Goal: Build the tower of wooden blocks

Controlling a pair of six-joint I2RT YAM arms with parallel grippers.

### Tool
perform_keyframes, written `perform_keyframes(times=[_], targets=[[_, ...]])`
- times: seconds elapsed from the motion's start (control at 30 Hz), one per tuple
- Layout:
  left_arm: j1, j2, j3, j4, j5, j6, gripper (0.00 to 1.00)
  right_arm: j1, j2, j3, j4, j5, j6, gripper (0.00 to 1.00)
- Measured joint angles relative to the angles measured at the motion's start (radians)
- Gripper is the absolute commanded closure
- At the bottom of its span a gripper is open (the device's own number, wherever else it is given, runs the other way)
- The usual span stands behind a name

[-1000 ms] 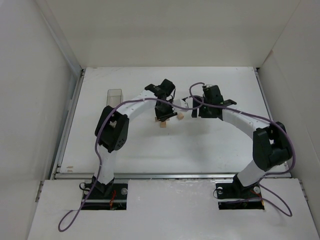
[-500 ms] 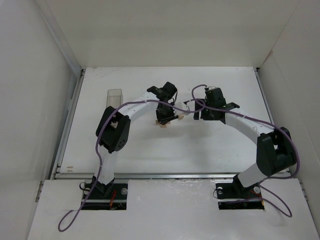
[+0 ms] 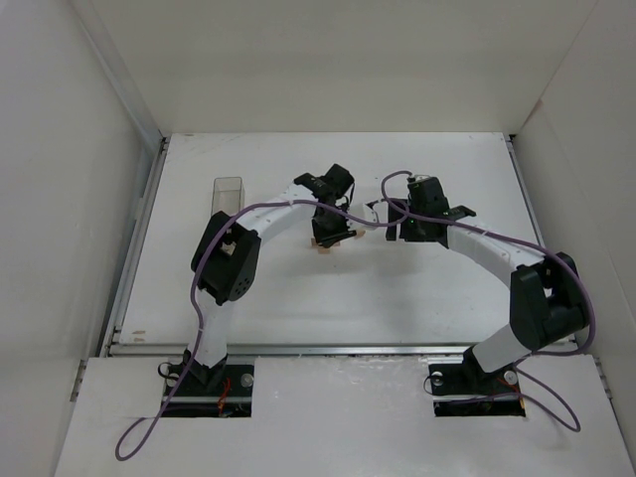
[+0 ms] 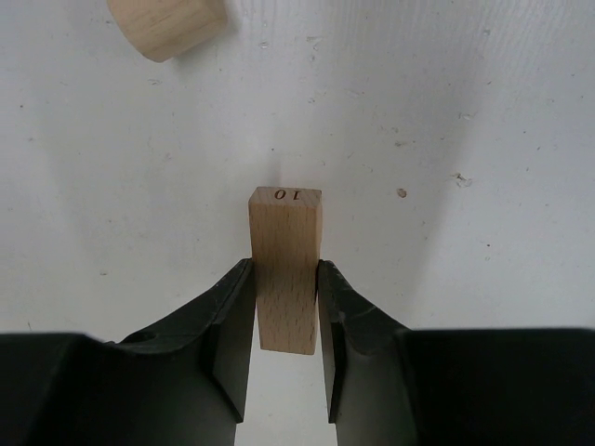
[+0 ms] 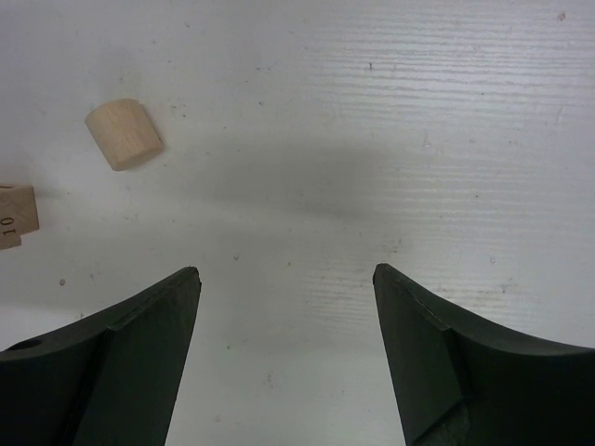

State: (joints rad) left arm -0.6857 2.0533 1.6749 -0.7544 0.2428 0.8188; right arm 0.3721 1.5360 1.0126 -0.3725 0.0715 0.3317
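My left gripper (image 4: 284,263) is shut on a pale wood bar (image 4: 285,269) stamped "10", gripping its two long sides low over the white table. A short round wood block (image 4: 167,23) lies ahead of it to the left. In the top view the left gripper (image 3: 325,237) is at mid-table over a tan block (image 3: 323,245), with another small block (image 3: 356,234) just to its right. My right gripper (image 5: 286,269) is open and empty over bare table. The round block (image 5: 124,133) lies to its upper left and the bar's end (image 5: 14,216) shows at the left edge. In the top view the right gripper (image 3: 390,229) is right of the blocks.
A clear plastic box (image 3: 228,192) stands at the left of the table. White walls enclose the table on three sides, and a metal rail (image 3: 338,348) runs along the near edge. Purple cables loop over both arms.
My right arm has shifted slightly, its wrist now a little nearer the base. My left gripper has stayed over the blocks, hardly moving.
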Motion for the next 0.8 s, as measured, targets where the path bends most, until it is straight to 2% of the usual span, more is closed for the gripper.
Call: perform_keyframes(times=[0.7,0.77,0.8], targets=[[-0.005,0.000,-0.031,0.023,-0.015,0.021,1.00,0.000,-0.010,-0.013,0.001,0.009,0.000,0.18],[-0.005,0.000,-0.031,0.026,-0.016,0.021,0.92,0.000,-0.014,-0.014,0.002,0.009,0.000,0.18],[-0.005,0.000,-0.031,0.027,-0.016,0.021,0.80,0.000,-0.017,-0.015,0.002,0.009,0.000,0.18]])
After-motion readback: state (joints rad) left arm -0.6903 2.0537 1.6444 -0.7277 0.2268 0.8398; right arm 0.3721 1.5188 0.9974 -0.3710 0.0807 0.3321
